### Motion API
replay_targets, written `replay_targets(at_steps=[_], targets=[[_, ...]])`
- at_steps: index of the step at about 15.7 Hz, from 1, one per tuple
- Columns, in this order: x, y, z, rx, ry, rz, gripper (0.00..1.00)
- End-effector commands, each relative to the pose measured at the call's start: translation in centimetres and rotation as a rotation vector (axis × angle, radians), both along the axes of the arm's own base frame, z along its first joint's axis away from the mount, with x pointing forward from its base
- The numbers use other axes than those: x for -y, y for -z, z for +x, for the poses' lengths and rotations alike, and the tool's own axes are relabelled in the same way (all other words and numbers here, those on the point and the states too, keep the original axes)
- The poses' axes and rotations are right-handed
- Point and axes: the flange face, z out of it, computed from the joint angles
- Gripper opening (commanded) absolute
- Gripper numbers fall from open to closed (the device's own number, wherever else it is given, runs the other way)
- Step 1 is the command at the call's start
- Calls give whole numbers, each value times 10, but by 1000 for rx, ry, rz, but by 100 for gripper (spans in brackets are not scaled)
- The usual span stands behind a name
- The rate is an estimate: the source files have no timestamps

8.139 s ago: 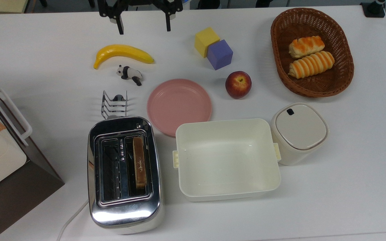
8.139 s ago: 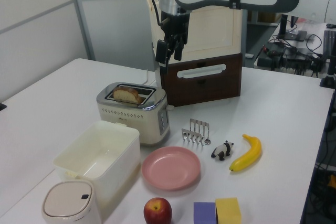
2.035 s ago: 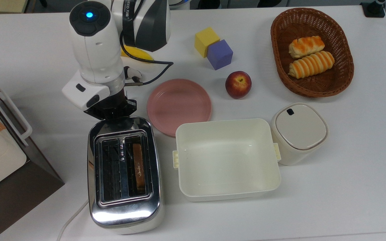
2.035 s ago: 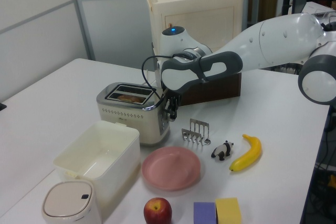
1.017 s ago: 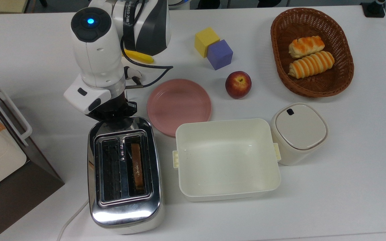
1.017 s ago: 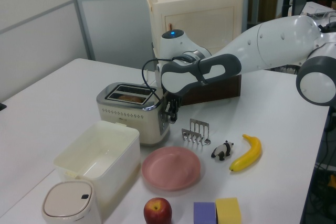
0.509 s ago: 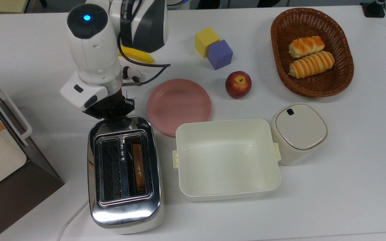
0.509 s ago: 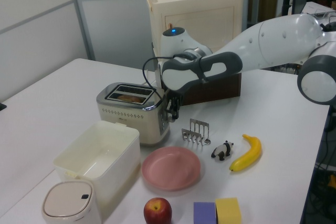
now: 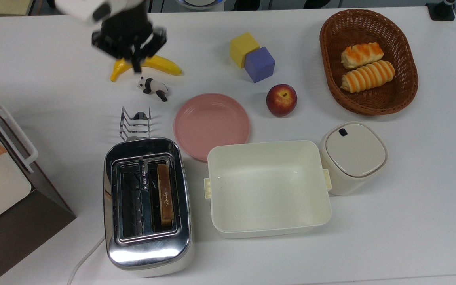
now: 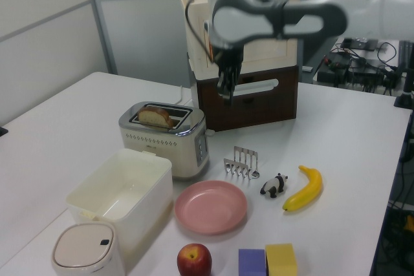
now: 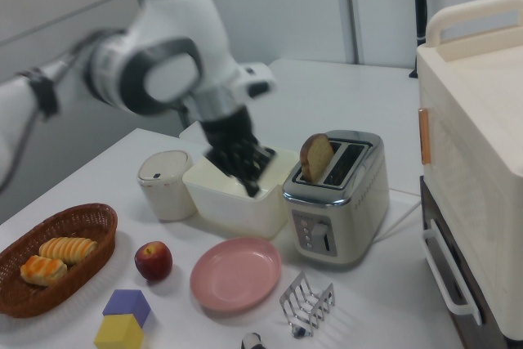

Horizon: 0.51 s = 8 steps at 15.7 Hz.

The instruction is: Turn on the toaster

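Top view: shiny chrome toaster [image 9: 147, 206] with rounded corners, low on the white bench [image 9: 410, 221], toast [image 9: 165, 194] in one slot. Pincer [image 9: 135, 65] up above the banana [image 9: 160, 63], can't tell if apart or together.

Left view: toast [image 10: 155, 117] poking up, wire rack [image 10: 240, 161] just beside.

Right view: toaster [image 11: 337, 198], cream front.

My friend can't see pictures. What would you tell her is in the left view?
A toaster stands on a white table with a slice of bread sticking up out of one slot, and the robot's gripper hangs in the air above and to the right of it. Nearby are a pink plate, a toast rack, a toy panda and a banana.
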Motion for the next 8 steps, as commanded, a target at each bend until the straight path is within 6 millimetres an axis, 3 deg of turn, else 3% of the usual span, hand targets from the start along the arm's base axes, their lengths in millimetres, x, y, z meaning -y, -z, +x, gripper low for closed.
replay_targets(at_steps=[1, 3, 6, 8], targets=[[-29, -48, -36, -24, -41, 13, 0], [-43, -57, -42, -30, -51, 18, 0], [-73, -50, -38, -28, -58, 27, 0], [-79, -49, -34, -16, -14, 57, 0]])
